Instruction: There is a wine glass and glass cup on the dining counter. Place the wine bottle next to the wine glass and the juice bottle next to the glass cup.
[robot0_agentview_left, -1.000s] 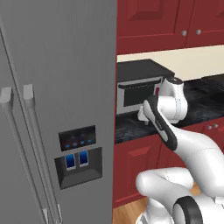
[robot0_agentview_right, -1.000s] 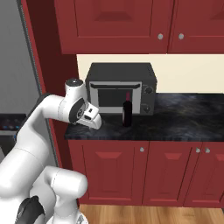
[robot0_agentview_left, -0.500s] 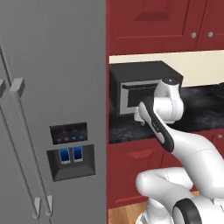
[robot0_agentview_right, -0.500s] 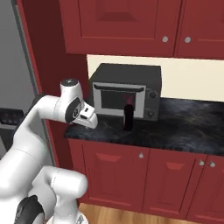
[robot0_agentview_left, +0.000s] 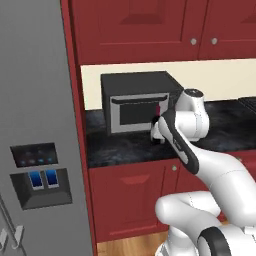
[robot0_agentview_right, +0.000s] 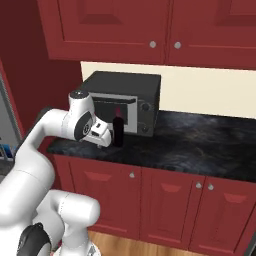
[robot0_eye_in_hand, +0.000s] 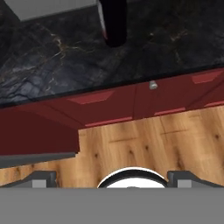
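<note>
The wine bottle (robot0_agentview_right: 118, 132), slim and nearly black with a pinkish-red neck, stands upright on the narrow black worktop just in front of the microwave door. It shows at the top of the hand view as wine bottle (robot0_eye_in_hand: 113, 22), and my forearm half hides the wine bottle (robot0_agentview_left: 157, 124) in the left base view. My gripper (robot0_agentview_right: 102, 137) hangs folded close to my arm, just left of the bottle and apart from it. Its fingertips (robot0_eye_in_hand: 43, 177) stand wide apart, open with nothing between them. The wine glass, glass cup, juice bottle and dining counter are out of view.
A black microwave (robot0_agentview_right: 125, 100) sits on the black veined worktop (robot0_agentview_right: 200, 142). Red cabinets run above and below it. A grey fridge (robot0_agentview_left: 35, 150) with a dispenser panel fills the left. Wooden floor (robot0_eye_in_hand: 153, 140) lies beneath the hand.
The whole picture has shifted: the base has driven, so the fridge slid left and the microwave and bottle came nearer the centre. My arm keeps its folded pose.
</note>
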